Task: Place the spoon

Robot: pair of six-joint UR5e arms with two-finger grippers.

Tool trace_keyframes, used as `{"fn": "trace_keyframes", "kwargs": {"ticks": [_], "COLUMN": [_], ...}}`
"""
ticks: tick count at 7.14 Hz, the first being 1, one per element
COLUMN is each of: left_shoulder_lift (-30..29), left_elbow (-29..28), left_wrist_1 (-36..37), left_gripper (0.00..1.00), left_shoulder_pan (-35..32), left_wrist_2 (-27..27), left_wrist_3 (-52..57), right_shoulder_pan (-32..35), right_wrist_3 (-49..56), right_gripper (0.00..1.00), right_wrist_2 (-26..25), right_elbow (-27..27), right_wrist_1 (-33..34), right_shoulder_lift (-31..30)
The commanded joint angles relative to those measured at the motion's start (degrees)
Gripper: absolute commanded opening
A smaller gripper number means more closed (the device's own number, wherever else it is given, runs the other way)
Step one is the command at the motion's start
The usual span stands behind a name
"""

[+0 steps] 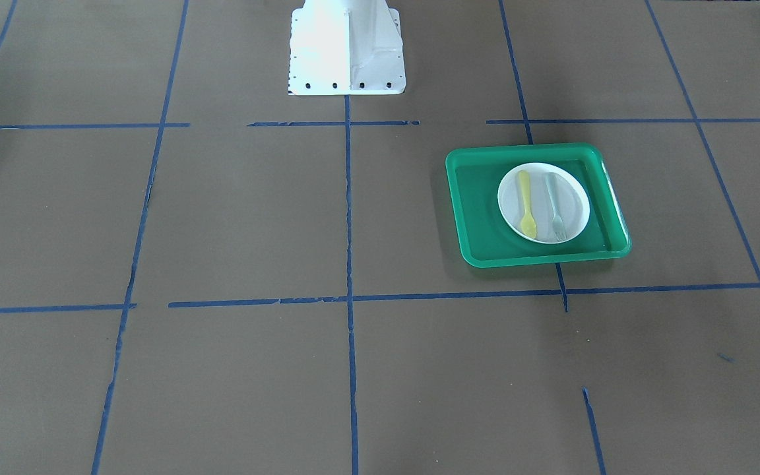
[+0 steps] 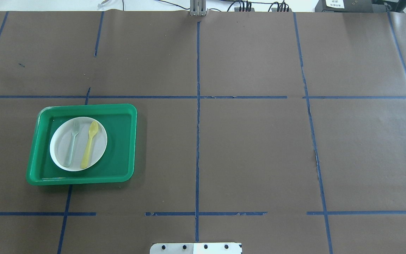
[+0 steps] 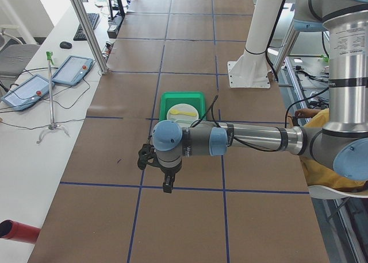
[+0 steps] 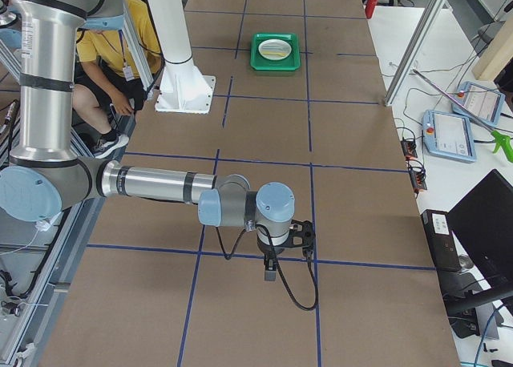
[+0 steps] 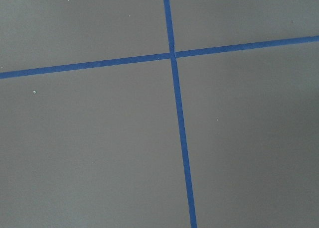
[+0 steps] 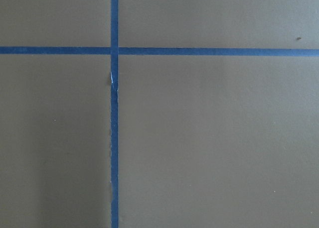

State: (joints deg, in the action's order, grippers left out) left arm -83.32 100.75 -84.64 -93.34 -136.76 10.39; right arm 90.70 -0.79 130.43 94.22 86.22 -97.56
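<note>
The table (image 2: 252, 151) is the biggest thing here. It is covered in matte brown paper and ruled into large squares by blue tape that is torn in places.

Both arms are smooth silver tubes with pale blue joint caps. The left arm (image 3: 253, 139) and the right arm (image 4: 152, 183) each reach out level over opposite ends of the table.

A rectangular green tray (image 2: 122, 141) of glossy plastic, with rounded corners and a raised rim, lies flat on the robot's left half of the table. In it sits a round white plate (image 2: 79, 141), plain and shallow, set toward the tray's left side.

The left gripper (image 3: 167, 185) and the right gripper (image 4: 270, 271) hang dark below their wrists, well apart from the tray. From these side views I cannot tell whether their fingers are spread or closed.

The spoon (image 2: 89, 145) rests on the plate. It is slim, yellow plastic. Its long axis runs nearly straight away from the robot, with the oval bowl at the far end and the handle tip near the plate's near edge.

The fork (image 2: 72, 144), pale grey-green, lies roughly parallel just beside the spoon on the robot's left, tines also pointing away.
</note>
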Motion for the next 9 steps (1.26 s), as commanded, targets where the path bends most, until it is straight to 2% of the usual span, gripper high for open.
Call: {"fn": "trace_keyframes", "kwargs": {"ticks": [1,2,4,5,6,7,9], "left_shoulder_lift": [-0.1,-0.9,-1.1,-1.1,-1.9,-4.0,-5.2], "left_elbow": [0.4,0.6,0.8,2.0,3.7,6.4,6.9], "left_wrist_1": [0.0,-0.4,-14.9,-16.6,-16.9,-18.7,-27.1], "left_gripper": [1.00,1.00,1.00,1.00,1.00,1.00,1.00], "left_shoulder_pan": [0.0,0.0,0.4,2.8,11.2,18.1,30.4], "left_wrist_2": [0.2,-0.3,-0.1,-0.1,0.7,5.3,13.3], "left_wrist_3": [0.0,0.5,0.0,-6.1,-17.2,-28.2,-45.2], "right_shoulder_pan": [0.0,0.0,0.0,0.0,0.0,0.0,0.0], "right_wrist_3": [0.0,0.0,0.0,0.1,0.0,0.0,0.0], "right_gripper": [1.00,1.00,1.00,1.00,1.00,1.00,1.00], "right_wrist_2": [0.0,0.0,0.0,0.0,0.0,0.0,0.0], "right_elbow": [0.0,0.0,0.0,0.0,0.0,0.0,0.0], "right_wrist_1": [0.0,0.0,0.0,0.0,0.0,0.0,0.0], "right_shoulder_lift": [0.0,0.0,0.0,0.0,0.0,0.0,0.0]}}
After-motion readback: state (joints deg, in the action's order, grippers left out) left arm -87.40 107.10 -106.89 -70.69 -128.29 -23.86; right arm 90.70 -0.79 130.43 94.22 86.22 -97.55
